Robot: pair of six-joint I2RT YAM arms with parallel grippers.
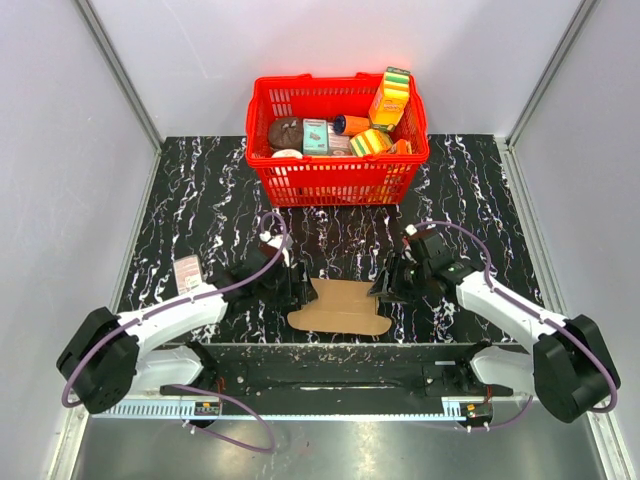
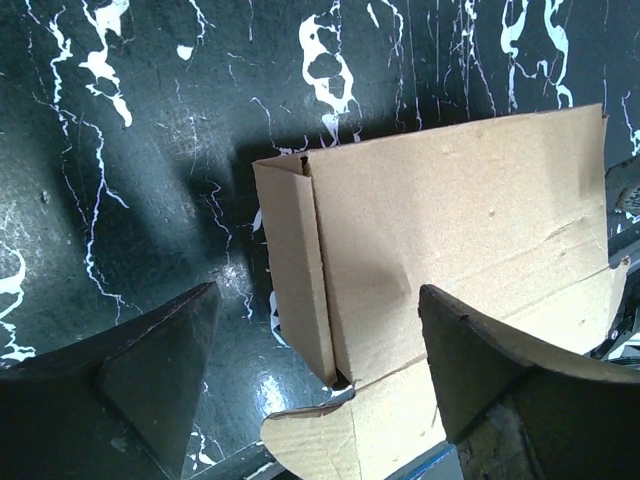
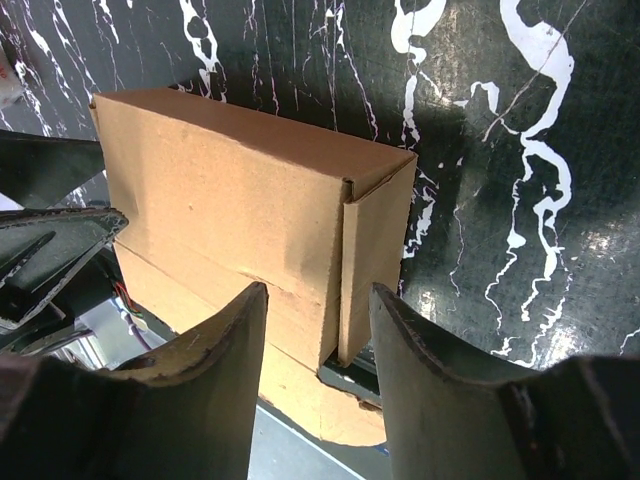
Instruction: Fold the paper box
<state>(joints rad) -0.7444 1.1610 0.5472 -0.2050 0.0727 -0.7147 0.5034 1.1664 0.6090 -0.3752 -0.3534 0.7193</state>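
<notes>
Item: plain brown cardboard paper box (image 1: 340, 308), part-formed, body raised, end flaps and the near rounded flap untucked
Place: black white-veined marble-look table (image 1: 200, 200), by its near edge, between the two arms
Left gripper (image 2: 318, 292): jaws spread wide, straddling the box's left end flap, holding nothing
Right gripper (image 3: 318, 289): jaws half closed about the right end flap; whether it grips cannot be told
Step, as judged: closing the ends
Next move calls for: pressing each end flap squarely inward without crushing the walls
</notes>
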